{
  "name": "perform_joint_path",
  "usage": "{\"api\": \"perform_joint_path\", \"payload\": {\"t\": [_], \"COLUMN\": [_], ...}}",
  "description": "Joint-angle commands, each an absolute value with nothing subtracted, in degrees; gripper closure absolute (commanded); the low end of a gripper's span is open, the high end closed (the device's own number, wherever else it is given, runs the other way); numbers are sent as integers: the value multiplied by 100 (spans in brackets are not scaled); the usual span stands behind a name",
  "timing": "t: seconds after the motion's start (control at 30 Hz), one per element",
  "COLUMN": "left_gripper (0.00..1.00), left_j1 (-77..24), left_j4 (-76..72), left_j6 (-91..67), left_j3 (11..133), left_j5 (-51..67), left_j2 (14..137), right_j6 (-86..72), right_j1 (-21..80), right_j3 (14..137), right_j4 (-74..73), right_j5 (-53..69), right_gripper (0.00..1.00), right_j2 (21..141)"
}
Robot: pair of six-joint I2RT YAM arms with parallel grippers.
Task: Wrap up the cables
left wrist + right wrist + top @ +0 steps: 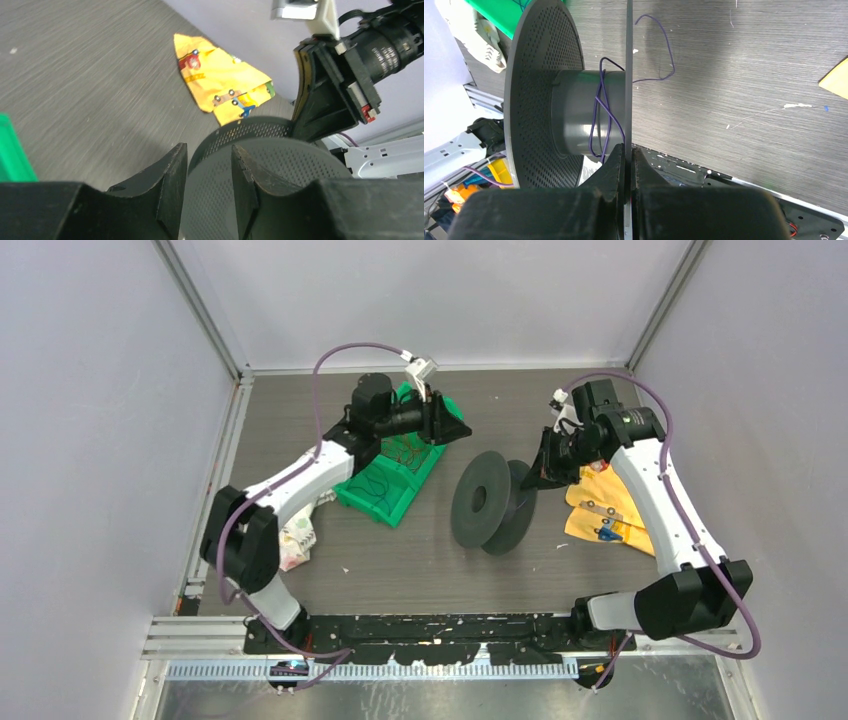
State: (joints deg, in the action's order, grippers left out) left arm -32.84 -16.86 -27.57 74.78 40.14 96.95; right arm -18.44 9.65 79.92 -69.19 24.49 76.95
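The cables (385, 480), thin black and brownish-gold strands, lie loose in a green tray (368, 504) on the table's left half. The left arm covers the tray's far-left part in the top view. One more strand, the wound cable (601, 115), is dark purplish. It makes a few slack turns round the hub of the black spool (490, 502), and a loop of it trails past the flange onto the table (400, 560).

The spool is held tilted in the air over mid-table, just right of the tray, w/ perforated flanges. The right gripper (627, 160) is clamped on the rim of one flange, the thin disc pinched between both fingers. The left gripper (209, 150) hangs over the tray's far end facing the spool. Its fingers are apart w/ nothing between them.

Behind the right arm lies a yellow bag (600, 510) w/ small red, blue and metal bits on it. A white crumpled bag (297, 535) sits by the left arm's base, near the tray. There is white print on the right arm's black wrist barrel, too small to read.
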Motion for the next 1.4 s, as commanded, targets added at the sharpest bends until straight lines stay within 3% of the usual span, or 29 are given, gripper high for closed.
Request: {"api": "perform_joint_path", "payload": {"t": [0.0,0.2,0.33,0.43,0.9,1.1,1.37], "left_gripper": [61,59,58,57,51,50,50], "left_j1": [-3239,-3256,-3219,-3089,-3009,-3067,-3100], "left_j4": [-118,1705,1592,1442,-1452,-2841,-3092], "left_j6": [-2311,-2086,-2281,-2348,-2492,-2887,-3279], "left_j3": [7306,6847,6407,6378,5563,5158,5326], "left_j5": [3339,2612,2340,2915,4393,4518,4794], "left_j2": [8812,8618,8769,9157,9849,10125,10493], "right_j6": [-1990,-1897,-1843,-1858,-2437,-2521,-2573], "right_j1": [984,984,986,985,990,985,987], "right_j3": [8147,8046,8046,8201,9556,9758,9760], "right_j4": [-6734,-6777,-6610,-6410,-6649,-6650,-6588], "right_j5": [2515,2482,2758,2979,3427,3480,3479], "right_gripper": [99,100,99,99,100,99,99], "right_j2": [7358,7403,7168,6984,7249,7290,7307]}}
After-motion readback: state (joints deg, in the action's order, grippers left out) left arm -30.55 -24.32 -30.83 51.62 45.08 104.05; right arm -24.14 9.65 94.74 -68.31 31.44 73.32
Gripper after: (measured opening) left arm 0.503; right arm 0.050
